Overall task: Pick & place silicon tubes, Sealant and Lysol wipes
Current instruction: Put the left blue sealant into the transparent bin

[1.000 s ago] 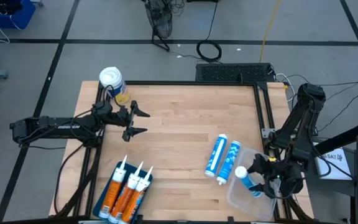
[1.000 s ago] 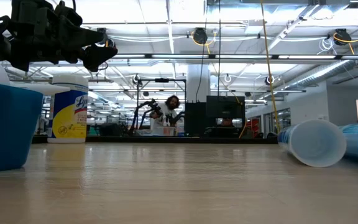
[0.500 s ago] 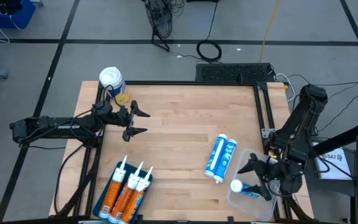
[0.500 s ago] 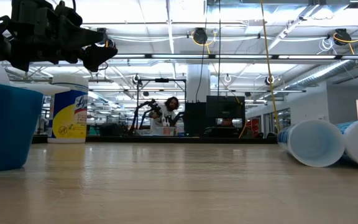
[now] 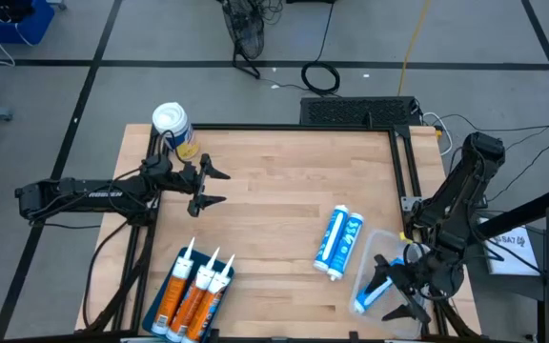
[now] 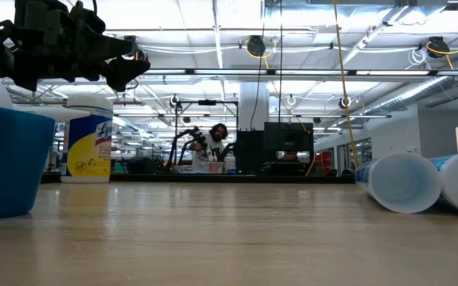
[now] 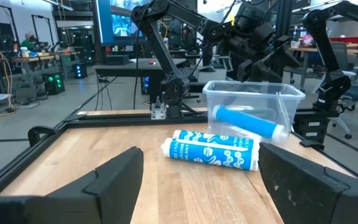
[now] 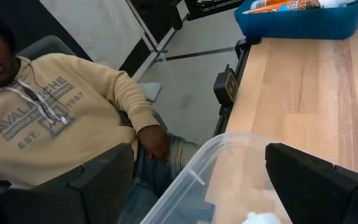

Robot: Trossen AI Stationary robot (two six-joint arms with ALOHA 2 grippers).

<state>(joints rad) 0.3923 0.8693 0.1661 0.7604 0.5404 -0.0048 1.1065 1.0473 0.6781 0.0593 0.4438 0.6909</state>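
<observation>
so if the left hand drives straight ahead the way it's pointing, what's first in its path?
Bare wooden tabletop first. The open left hand points across the table from higher up than the two blue-and-white tubes lying side by side, so it would pass above them.

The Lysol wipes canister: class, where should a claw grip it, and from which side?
Grip the Lysol wipes around the round body below the wide white lid, coming level from the table side with the nearby open left claw; it stands upright at the table's corner.
</observation>
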